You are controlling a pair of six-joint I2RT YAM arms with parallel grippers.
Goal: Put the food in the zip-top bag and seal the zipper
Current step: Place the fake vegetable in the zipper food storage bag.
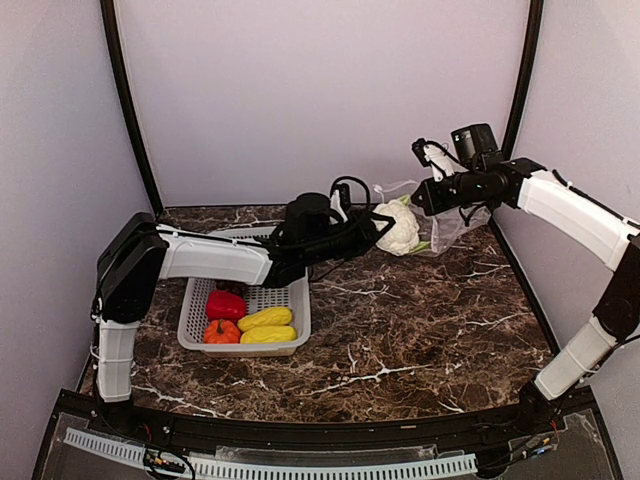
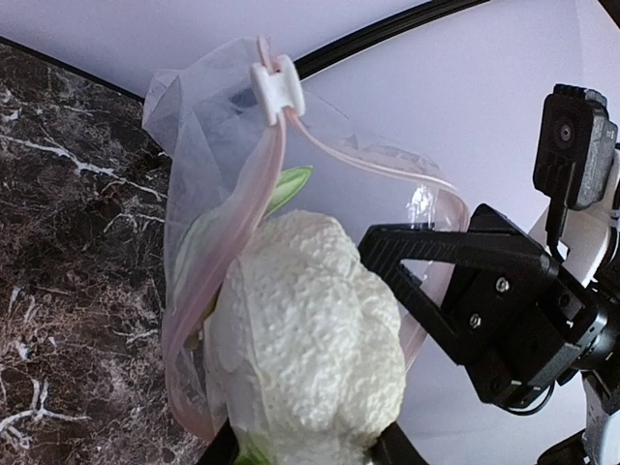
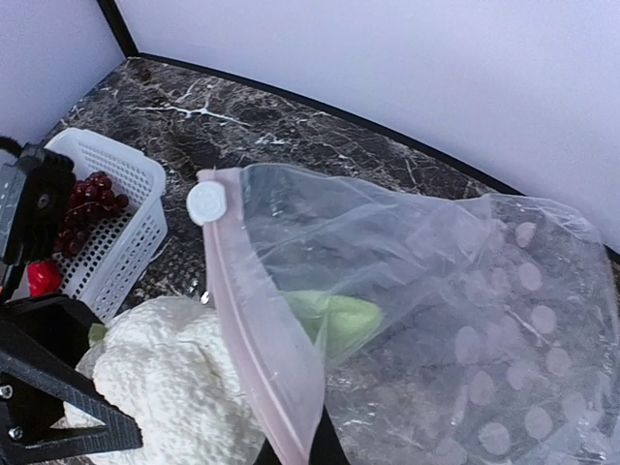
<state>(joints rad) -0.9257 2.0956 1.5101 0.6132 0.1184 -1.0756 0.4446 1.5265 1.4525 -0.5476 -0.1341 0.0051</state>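
Observation:
My left gripper (image 1: 385,226) is shut on the white cauliflower (image 2: 310,339), with its fingertips (image 2: 221,451) at the base. It holds the cauliflower (image 1: 401,228) at the open mouth of the clear zip-top bag (image 3: 465,291), against the pink zipper (image 3: 257,329). My right gripper (image 1: 425,196) is shut on the bag's zipper edge and holds it up above the table. The white slider (image 2: 276,89) sits at the end of the strip. A green piece (image 3: 339,315) lies inside the bag. A red pepper (image 1: 226,304), an orange fruit (image 1: 221,332), two yellow pieces (image 1: 266,319) and grapes (image 3: 87,199) are in the basket.
The white perforated basket (image 1: 296,318) stands on the marble table at the left, under my left arm. Pale walls close in the back and both sides, and the bag (image 1: 455,226) hangs near the back right corner.

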